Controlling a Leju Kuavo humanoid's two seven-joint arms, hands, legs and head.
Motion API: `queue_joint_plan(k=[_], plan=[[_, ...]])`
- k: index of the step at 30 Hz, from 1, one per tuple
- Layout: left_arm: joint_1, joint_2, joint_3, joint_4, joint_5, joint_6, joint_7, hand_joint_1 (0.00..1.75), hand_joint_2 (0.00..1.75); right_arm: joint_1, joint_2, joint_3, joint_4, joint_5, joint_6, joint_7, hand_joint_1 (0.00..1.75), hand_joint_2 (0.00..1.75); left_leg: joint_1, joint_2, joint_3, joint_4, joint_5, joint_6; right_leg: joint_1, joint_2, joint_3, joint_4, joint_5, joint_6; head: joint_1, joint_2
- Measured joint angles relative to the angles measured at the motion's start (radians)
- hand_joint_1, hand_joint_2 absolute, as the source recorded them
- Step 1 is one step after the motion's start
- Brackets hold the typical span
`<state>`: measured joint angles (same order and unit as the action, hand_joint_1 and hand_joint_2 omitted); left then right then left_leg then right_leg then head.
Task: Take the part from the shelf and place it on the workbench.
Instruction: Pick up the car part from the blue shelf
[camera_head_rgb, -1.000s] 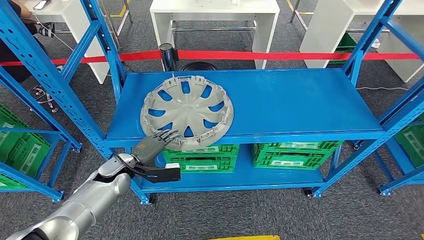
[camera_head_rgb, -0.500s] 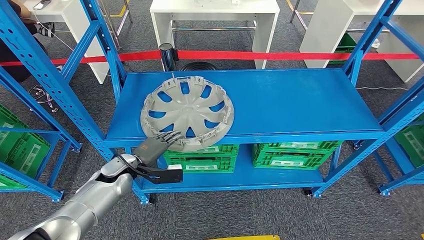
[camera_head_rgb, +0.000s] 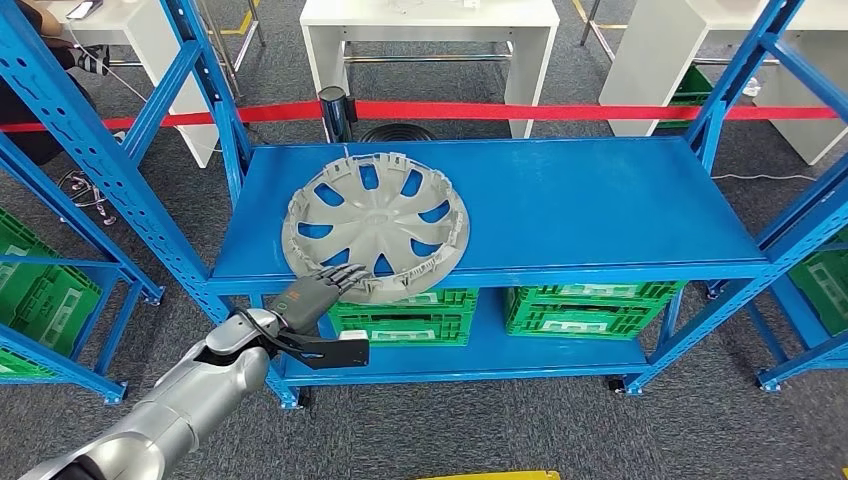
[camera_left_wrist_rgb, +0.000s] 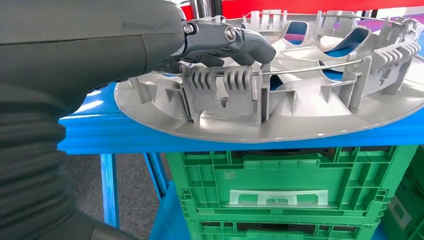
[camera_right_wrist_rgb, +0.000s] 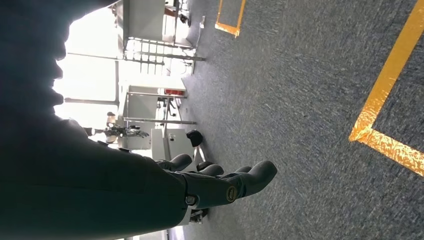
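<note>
The grey hubcap (camera_head_rgb: 375, 225) lies flat on the blue shelf (camera_head_rgb: 560, 205), toward its left end, its clipped inner side facing up and its near rim overhanging the shelf's front edge. Being round, it has no long axis. The left robot hand (camera_head_rgb: 318, 287) reaches over that near rim; in the left wrist view its fingers (camera_left_wrist_rgb: 227, 37) lie on top of the rim's clips, not clasped around anything. The right robot hand (camera_right_wrist_rgb: 220, 182) hangs over the grey carpet, fingers loosely extended, holding nothing. Green crates (camera_head_rgb: 500, 310) sit on the lower shelf.
</note>
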<state>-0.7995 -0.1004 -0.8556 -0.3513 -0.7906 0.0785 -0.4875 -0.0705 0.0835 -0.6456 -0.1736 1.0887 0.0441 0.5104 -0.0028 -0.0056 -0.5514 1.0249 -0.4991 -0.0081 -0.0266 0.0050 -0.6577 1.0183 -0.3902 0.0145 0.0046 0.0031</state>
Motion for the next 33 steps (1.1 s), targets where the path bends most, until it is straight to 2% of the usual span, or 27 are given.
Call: queue_joint_plan(k=[15,19,21,23,25,26,27,28,29,31,32,33], plan=[[-0.003,-0.015,-0.008,-0.001,0.051,0.049,0.001,0.00,0.00,0.000,0.000,-0.011,0.000,0.007,0.000,0.000,0.00,1.75,0.000,0.000,0.000,0.000,0.000,0.000,0.000,0.000,0.000,0.000,0.000,0.000,0.000,0.000],[-0.004,-0.014,-0.008,-0.001,0.051,0.049,-0.001,0.00,0.00,0.000,0.000,-0.015,0.000,0.007,0.001,0.000,0.00,1.75,-0.008,0.000,-0.010,0.004,-0.002,0.014,-0.007,-0.001,0.003,-0.007,0.006,0.014,0.000,0.000],[-0.006,-0.016,-0.008,-0.002,0.051,0.049,-0.002,0.00,0.00,0.000,0.000,-0.015,0.000,0.008,0.001,0.000,0.00,1.75,-0.002,0.001,0.000,-0.013,0.009,0.023,-0.006,0.000,0.000,0.000,-0.001,0.018,0.000,0.000],[-0.009,-0.018,-0.008,-0.003,0.051,0.049,-0.003,0.00,0.00,0.001,-0.001,-0.015,0.000,0.008,0.001,0.000,0.00,1.75,0.003,0.004,0.009,-0.028,0.023,0.031,-0.004,0.000,-0.031,0.071,-0.049,0.018,0.002,0.000],[-0.007,-0.020,-0.008,-0.002,0.051,0.049,-0.003,0.00,0.00,0.002,-0.001,-0.015,0.000,0.008,0.001,0.000,0.00,1.75,0.002,0.006,0.005,-0.027,0.027,0.034,-0.002,-0.001,-0.092,0.208,-0.117,0.016,0.004,0.000],[-0.004,-0.020,-0.008,-0.002,0.051,0.049,-0.003,0.00,0.00,0.002,-0.001,-0.015,0.000,0.008,0.001,0.000,0.00,1.75,0.001,0.006,0.003,-0.025,0.026,0.033,-0.001,-0.001,-0.115,0.260,-0.135,0.016,0.004,0.000],[-0.002,-0.020,-0.008,-0.001,0.051,0.049,-0.003,0.00,0.00,0.002,-0.001,-0.015,0.000,0.008,0.001,0.000,0.00,1.75,0.001,0.006,0.000,-0.022,0.024,0.031,-0.001,-0.001,-0.122,0.279,-0.137,0.016,0.004,0.000],[-0.001,-0.021,-0.008,-0.001,0.051,0.049,-0.003,0.00,0.00,0.003,-0.001,-0.015,0.000,0.008,0.001,0.000,0.00,1.75,0.002,0.006,-0.001,-0.018,0.021,0.027,-0.002,-0.001,-0.107,0.257,-0.120,0.016,0.004,0.000],[-0.001,-0.021,-0.008,-0.001,0.051,0.049,-0.003,0.00,0.00,0.002,-0.002,-0.015,0.000,0.008,0.001,0.000,0.00,1.75,0.004,0.006,-0.002,-0.012,0.017,0.022,-0.003,-0.002,-0.072,0.196,-0.092,0.016,0.004,0.000],[-0.001,-0.021,-0.008,0.000,0.051,0.049,-0.003,0.00,0.00,0.001,-0.001,-0.015,0.000,0.008,0.001,0.000,0.00,1.75,0.006,0.005,-0.005,0.002,0.005,0.007,-0.003,-0.003,-0.004,0.076,-0.057,0.013,0.005,0.000],[-0.002,-0.021,-0.008,-0.001,0.051,0.049,-0.003,0.00,0.00,0.001,0.001,-0.015,0.000,0.008,0.001,0.000,0.00,1.75,0.005,0.004,-0.008,0.007,0.000,0.000,-0.002,-0.003,0.014,0.045,-0.054,0.008,0.005,0.000],[-0.002,-0.021,-0.008,-0.001,0.051,0.049,-0.004,0.00,0.00,0.000,0.002,-0.015,0.000,0.008,0.001,0.000,0.00,1.75,0.002,0.004,-0.009,0.009,-0.005,-0.006,-0.001,-0.002,0.017,0.040,-0.061,0.000,0.004,0.000]])
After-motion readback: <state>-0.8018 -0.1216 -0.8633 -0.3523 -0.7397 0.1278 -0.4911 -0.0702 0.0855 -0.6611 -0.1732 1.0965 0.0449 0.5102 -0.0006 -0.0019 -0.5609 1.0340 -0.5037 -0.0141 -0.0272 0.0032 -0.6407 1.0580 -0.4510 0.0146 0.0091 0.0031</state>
